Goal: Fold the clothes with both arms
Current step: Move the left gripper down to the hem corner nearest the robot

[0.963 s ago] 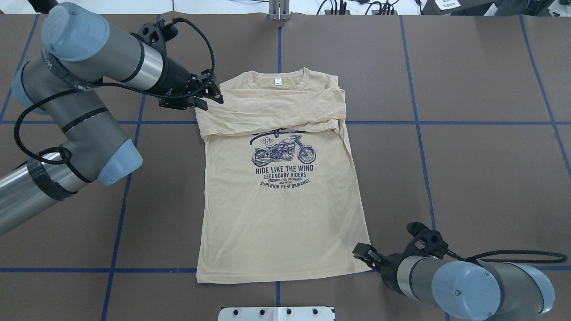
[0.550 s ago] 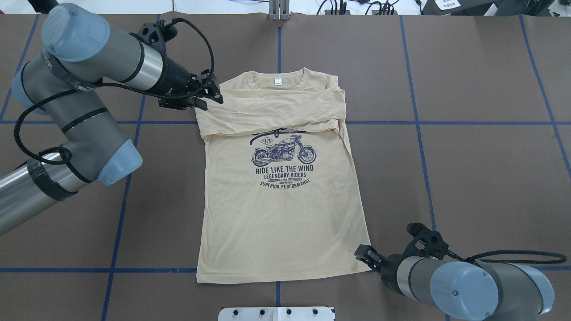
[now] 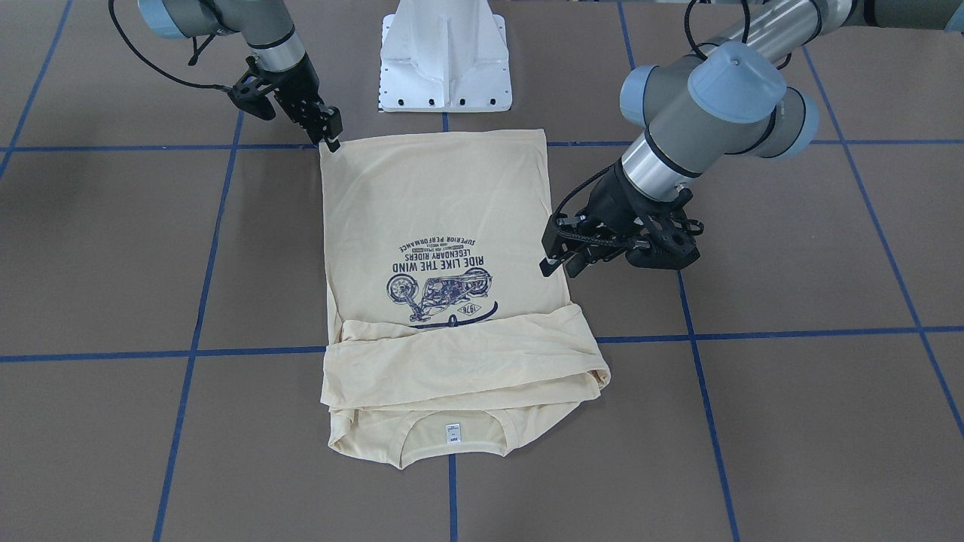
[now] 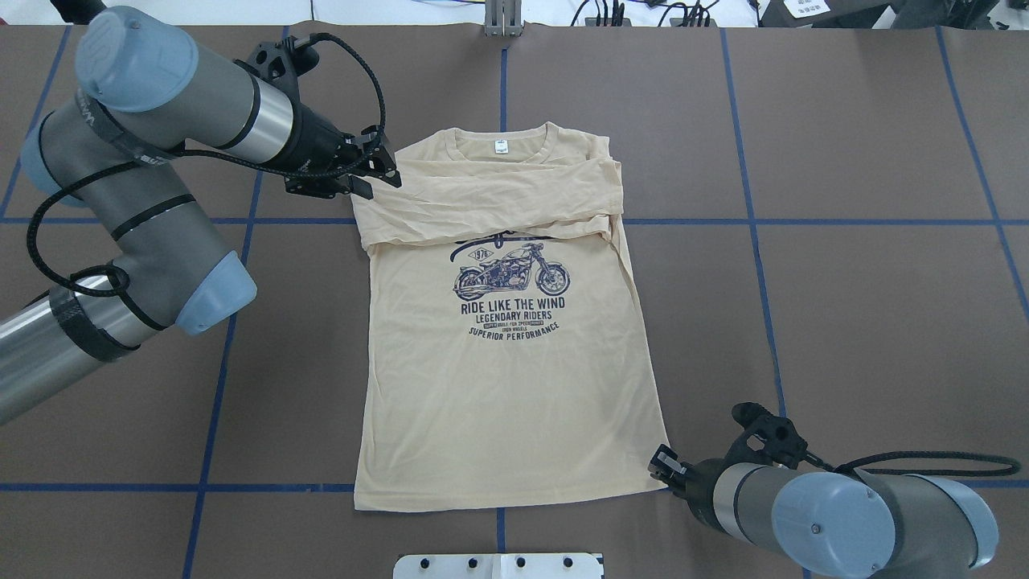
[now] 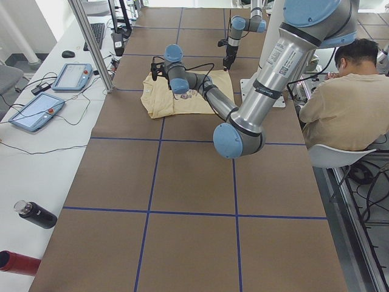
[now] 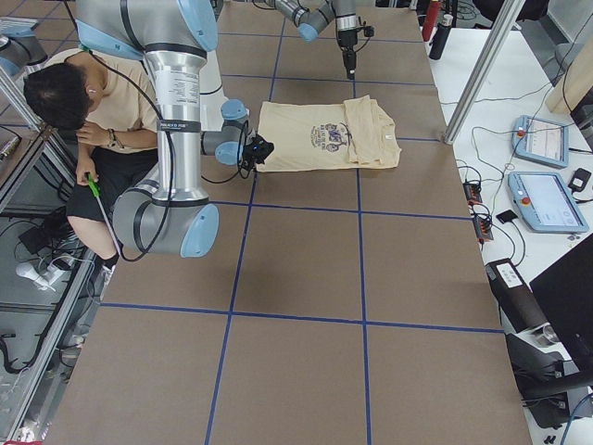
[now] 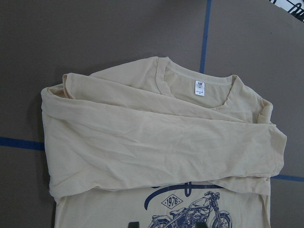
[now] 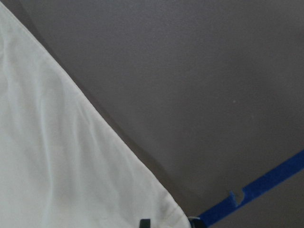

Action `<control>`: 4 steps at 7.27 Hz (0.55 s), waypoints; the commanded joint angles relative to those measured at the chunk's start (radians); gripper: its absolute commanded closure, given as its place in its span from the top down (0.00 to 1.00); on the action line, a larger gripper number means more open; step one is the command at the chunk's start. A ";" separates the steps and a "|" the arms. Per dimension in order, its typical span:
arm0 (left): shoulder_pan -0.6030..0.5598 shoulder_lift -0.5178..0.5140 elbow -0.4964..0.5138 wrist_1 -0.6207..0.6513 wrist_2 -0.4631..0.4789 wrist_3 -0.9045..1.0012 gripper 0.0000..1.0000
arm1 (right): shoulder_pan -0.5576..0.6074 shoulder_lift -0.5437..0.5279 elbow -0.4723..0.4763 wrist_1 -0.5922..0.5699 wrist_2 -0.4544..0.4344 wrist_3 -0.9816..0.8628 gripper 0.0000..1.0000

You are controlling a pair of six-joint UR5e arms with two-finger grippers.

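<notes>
I saw the cream motorcycle-print shirt (image 4: pixel 506 386) lying flat at the middle of the desk (image 4: pixel 844 322), sleeves folded across its chest, collar far. My left claw (image 4: pixel 376 173) hung wide by the far left shoulder. The right claw (image 4: pixel 663 466) was closing at the near right hem corner; I couldn't tell whether it gripped. The white pedestal base (image 3: pixel 444 60) stood near the hem, with a seated person (image 5: pixel 340 109) behind it.

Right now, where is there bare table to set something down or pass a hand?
Free: the wide brown table right of the shirt, beyond the right arm; also the strip beyond its far edge. Crowded: left side, under the left arm.
</notes>
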 commanded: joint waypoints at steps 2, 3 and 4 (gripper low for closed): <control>0.000 0.001 -0.002 0.000 0.000 0.000 0.50 | 0.004 -0.005 0.015 -0.002 0.010 0.001 0.00; 0.000 0.001 -0.005 0.000 -0.001 -0.005 0.50 | 0.007 -0.009 0.034 -0.002 0.020 -0.001 0.00; 0.000 0.001 -0.006 0.000 -0.003 -0.014 0.50 | 0.005 -0.013 0.043 -0.032 0.022 0.001 0.00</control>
